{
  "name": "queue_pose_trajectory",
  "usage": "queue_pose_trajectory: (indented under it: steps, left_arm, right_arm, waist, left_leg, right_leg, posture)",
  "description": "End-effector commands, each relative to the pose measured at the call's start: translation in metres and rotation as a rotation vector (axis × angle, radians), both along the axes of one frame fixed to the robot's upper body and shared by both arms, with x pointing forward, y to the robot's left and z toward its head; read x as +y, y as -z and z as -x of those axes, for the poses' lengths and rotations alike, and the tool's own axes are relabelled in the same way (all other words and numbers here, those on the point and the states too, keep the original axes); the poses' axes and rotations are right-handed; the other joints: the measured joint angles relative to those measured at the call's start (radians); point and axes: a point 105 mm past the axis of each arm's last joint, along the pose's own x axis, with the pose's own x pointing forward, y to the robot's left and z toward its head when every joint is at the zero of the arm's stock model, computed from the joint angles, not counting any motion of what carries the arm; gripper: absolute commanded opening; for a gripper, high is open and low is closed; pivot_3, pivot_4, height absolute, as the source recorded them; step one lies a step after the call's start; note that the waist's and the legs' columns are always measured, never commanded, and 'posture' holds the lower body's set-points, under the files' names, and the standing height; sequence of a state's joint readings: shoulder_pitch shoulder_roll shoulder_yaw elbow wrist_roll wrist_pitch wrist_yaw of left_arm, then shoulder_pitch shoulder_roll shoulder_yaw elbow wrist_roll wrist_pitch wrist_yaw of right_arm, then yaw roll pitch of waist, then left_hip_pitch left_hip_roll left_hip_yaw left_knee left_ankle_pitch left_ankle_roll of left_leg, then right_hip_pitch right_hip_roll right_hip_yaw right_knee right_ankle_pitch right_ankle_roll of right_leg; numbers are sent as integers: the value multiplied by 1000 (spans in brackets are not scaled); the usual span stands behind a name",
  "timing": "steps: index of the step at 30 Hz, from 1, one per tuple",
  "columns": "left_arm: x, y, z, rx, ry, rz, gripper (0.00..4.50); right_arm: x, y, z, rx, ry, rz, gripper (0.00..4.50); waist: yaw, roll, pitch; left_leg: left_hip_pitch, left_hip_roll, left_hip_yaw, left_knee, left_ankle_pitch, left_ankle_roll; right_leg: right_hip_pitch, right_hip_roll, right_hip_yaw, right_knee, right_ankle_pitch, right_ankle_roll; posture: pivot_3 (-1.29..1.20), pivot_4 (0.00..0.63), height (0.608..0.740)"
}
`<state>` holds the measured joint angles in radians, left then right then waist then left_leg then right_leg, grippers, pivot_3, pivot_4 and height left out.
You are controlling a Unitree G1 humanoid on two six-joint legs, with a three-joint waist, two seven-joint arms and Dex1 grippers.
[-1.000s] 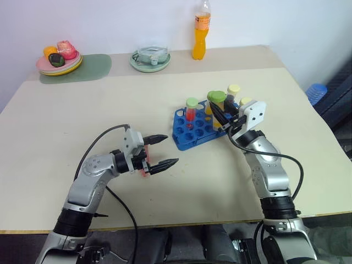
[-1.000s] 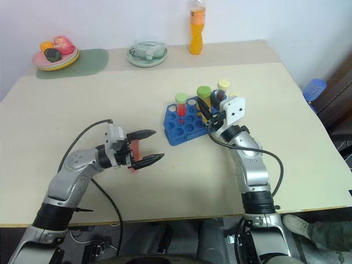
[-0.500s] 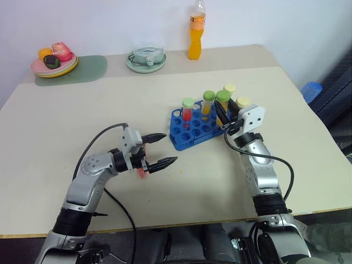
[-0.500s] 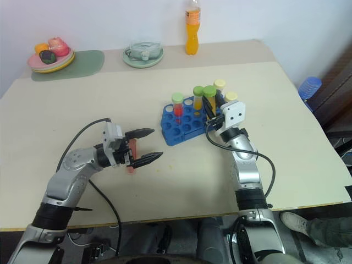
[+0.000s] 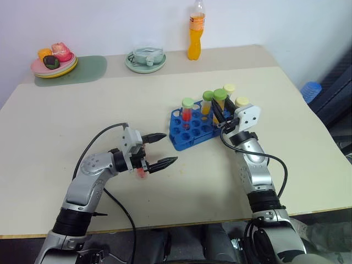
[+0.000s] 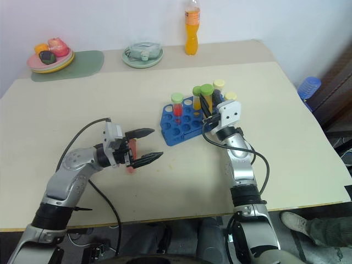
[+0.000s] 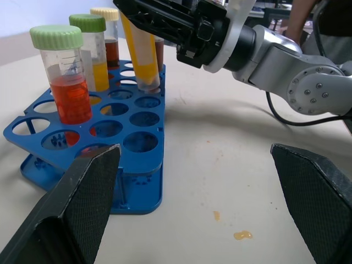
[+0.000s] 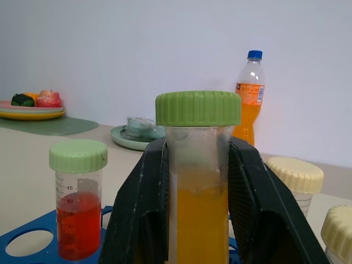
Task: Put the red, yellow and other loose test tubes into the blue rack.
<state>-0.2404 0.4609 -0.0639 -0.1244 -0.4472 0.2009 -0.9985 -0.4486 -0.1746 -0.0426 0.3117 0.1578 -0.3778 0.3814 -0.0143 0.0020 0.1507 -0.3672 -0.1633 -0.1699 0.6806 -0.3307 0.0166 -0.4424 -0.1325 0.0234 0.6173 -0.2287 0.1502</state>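
Right claw [image 5: 219, 114]: clamped on the yellow tube [image 8: 201, 181], one finger on each side just below its green cap.
Yellow tube: upright, held over the right-hand part of the blue rack [image 5: 193, 130]; in the left wrist view its rounded tip sits at a hole in the top plate, and whether it has entered cannot be told.
Red tube [image 5: 187, 109]: upright in a hole on the rack's far side, light-green cap on top.
Other tubes: a second yellow one with a green cap [image 5: 207, 102] and cream-capped ones [image 5: 229, 93] also upright in the rack.
Blue rack: on the worktop [image 5: 77, 115], right of centre.
Left claw [image 5: 163, 149]: fingers wide apart, nothing between them, above the worktop left of the rack and clear of it.
Far edge: orange bottle [image 5: 195, 32], pale green dish [image 5: 145, 58], plate of food [image 5: 53, 60].
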Motion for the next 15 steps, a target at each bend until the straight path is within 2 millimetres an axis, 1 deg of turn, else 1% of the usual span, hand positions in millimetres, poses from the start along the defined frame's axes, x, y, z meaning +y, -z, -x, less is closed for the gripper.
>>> queue_pose_trajectory:
  steps: [1, 8, 15]
  left_arm:
    - [1, -12, 3, -46, 4, 10, 4500]
    - [1, -11, 3, -45, 9, 6, 4500]
    - [1, -11, 4, -42, 9, 2, 4500]
  right_arm:
    - [3, 2, 5, 6, -9, 6, 859]
    - [16, 5, 8, 17, -42, 12, 859]
    - [21, 7, 1, 30, -40, -1, 859]
  waist:
    - [0, 0, 0]
    - [0, 0, 0]
    - [-4, 0, 0]
  left_leg:
    - [0, 0, 0, 0, 0, 0]
    - [0, 0, 0, 0, 0, 0]
    - [0, 0, 0, 0, 0, 0]
  right_leg:
    - [0, 0, 0, 0, 0, 0]
    - [0, 0, 0, 0, 0, 0]
    - [0, 0, 0, 0, 0, 0]
  posture:
    - [0, 150, 740]
    - [0, 150, 740]
    - [0, 150, 740]
